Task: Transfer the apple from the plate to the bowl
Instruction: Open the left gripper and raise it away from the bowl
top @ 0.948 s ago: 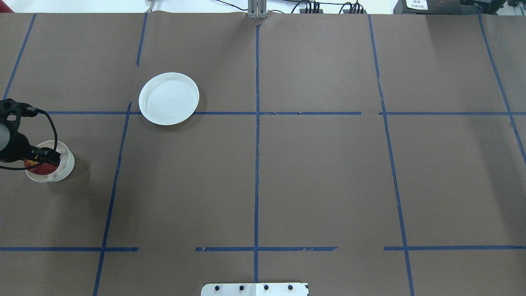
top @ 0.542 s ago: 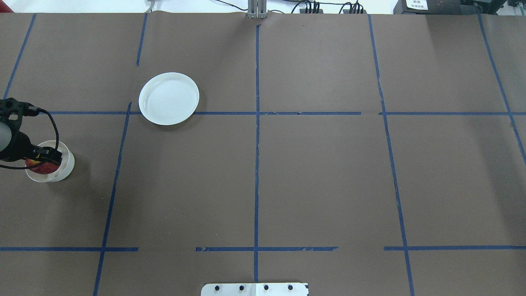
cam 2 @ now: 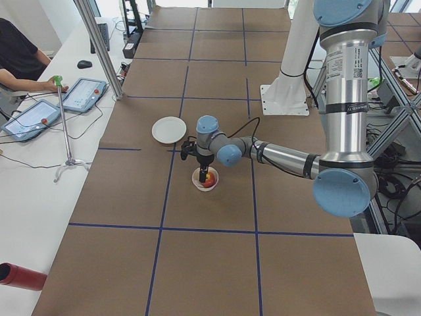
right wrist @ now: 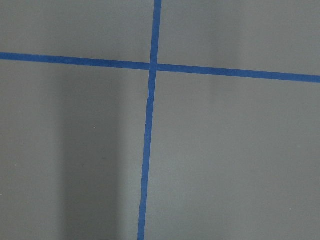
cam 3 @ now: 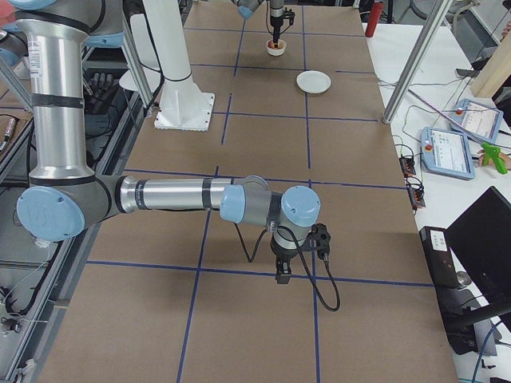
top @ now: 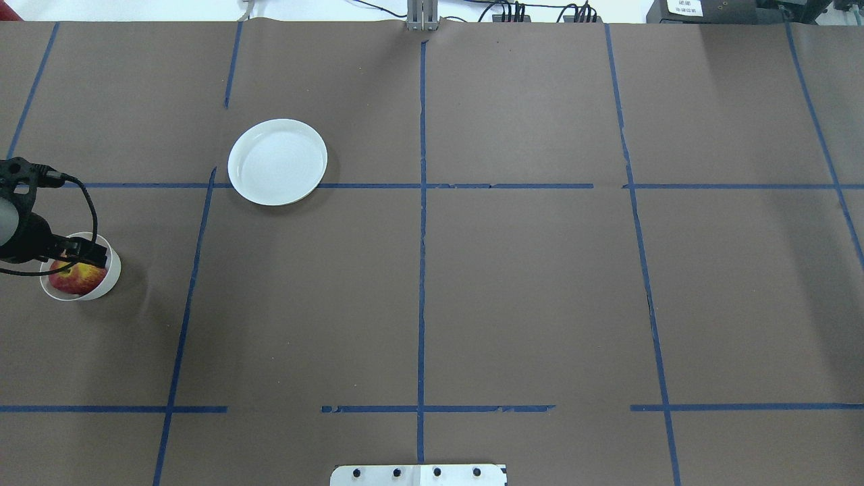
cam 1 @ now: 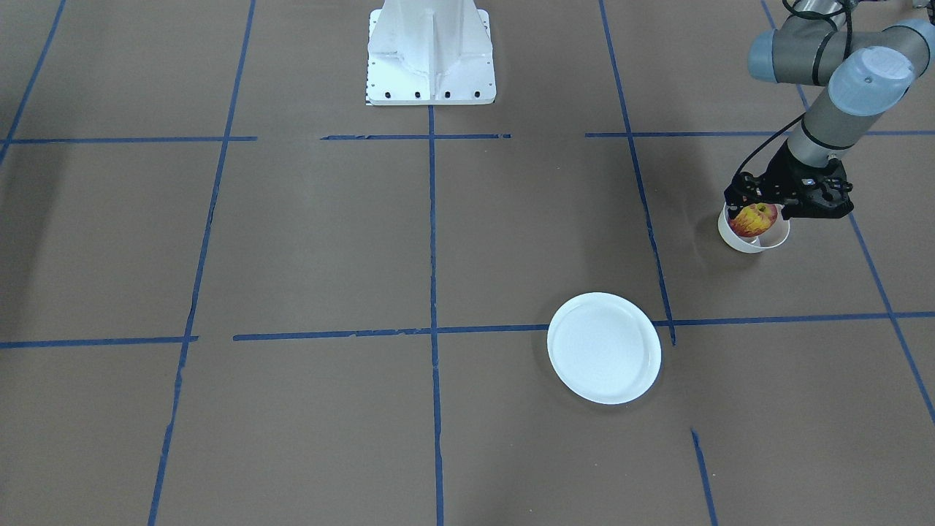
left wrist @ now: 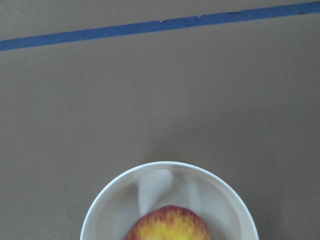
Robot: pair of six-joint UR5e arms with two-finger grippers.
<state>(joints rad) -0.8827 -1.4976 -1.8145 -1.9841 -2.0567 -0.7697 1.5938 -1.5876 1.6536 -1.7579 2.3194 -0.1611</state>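
Note:
The apple (top: 79, 278), red with yellow streaks, sits inside the small cream bowl (top: 113, 277) at the table's far left. It shows in the front view (cam 1: 754, 218) and at the bottom edge of the left wrist view (left wrist: 167, 225), inside the bowl's wall (left wrist: 100, 210). My left gripper (top: 84, 255) hovers just over the bowl's back rim, open, not holding the apple. The white plate (top: 277, 162) lies empty farther in. My right gripper (cam 3: 281, 275) hangs low over the table on the other side; it is empty, but I cannot tell whether it is open or closed.
Brown table covering with blue tape grid lines (top: 422, 202). The robot's white base plate (cam 1: 431, 51) stands at the middle of the table's edge. Operators' tablets (cam 2: 82, 93) lie on a side table beyond the far edge.
My left gripper has shifted slightly off the apple. More of the apple now shows in the bowl, and the bowl sits flat. The plate has not moved.

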